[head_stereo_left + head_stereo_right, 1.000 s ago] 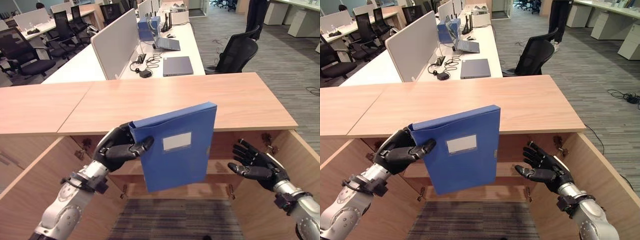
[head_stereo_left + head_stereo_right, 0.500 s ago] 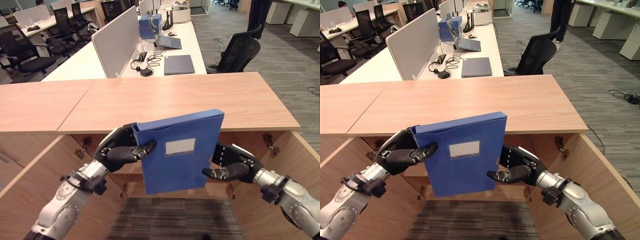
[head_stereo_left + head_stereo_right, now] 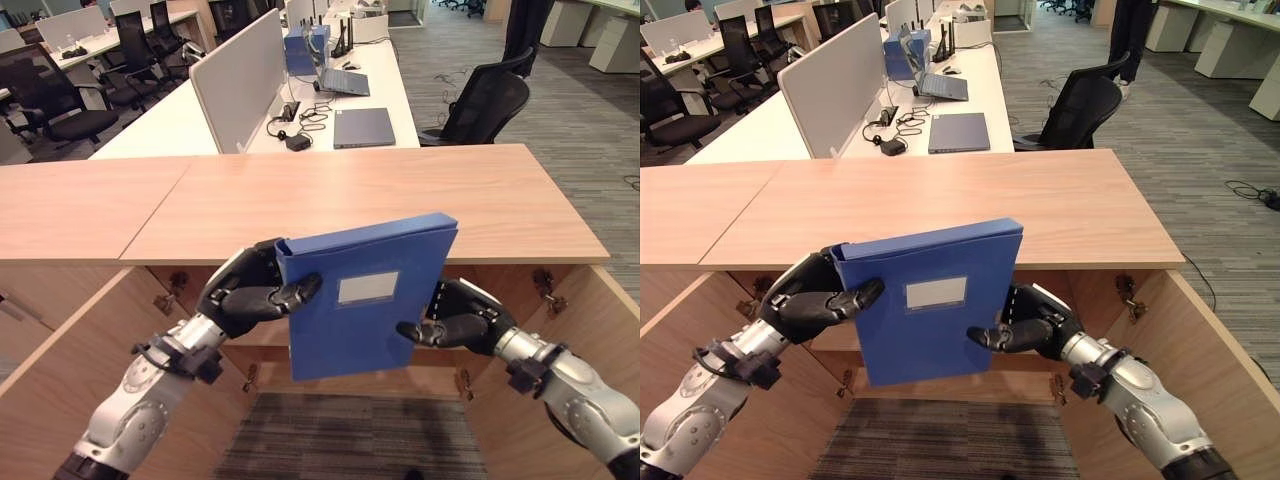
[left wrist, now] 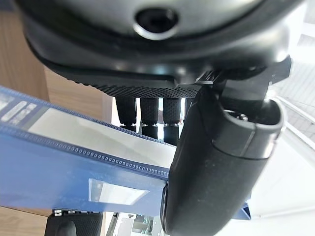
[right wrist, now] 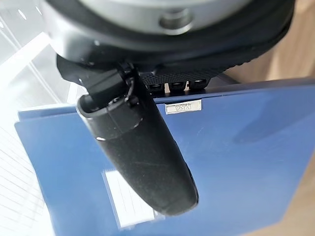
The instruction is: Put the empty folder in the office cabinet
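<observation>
You have the blue folder (image 3: 365, 296) upright before the open cabinet (image 3: 560, 300), left robot hand (image 3: 250, 297) grasping its left edge and right robot hand (image 3: 455, 318) still open at its right edge.

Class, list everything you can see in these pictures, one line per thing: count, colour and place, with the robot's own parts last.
Folder: one, blue, white label, held upright before the open cabinet.
Cabinet: one, light wood, doors open, shelf inside.
Desks: a white row behind the cabinet, with a grey divider.
Laptops: two, dark one closed, another open further back.
Cables: dark tangle beside the divider.
Chairs: several, black, right of the desks and far left.
Person: one, dark legs, far right.
Left hand: dark, gripping the folder's left edge.
Right hand: dark, still open at its right edge.
</observation>
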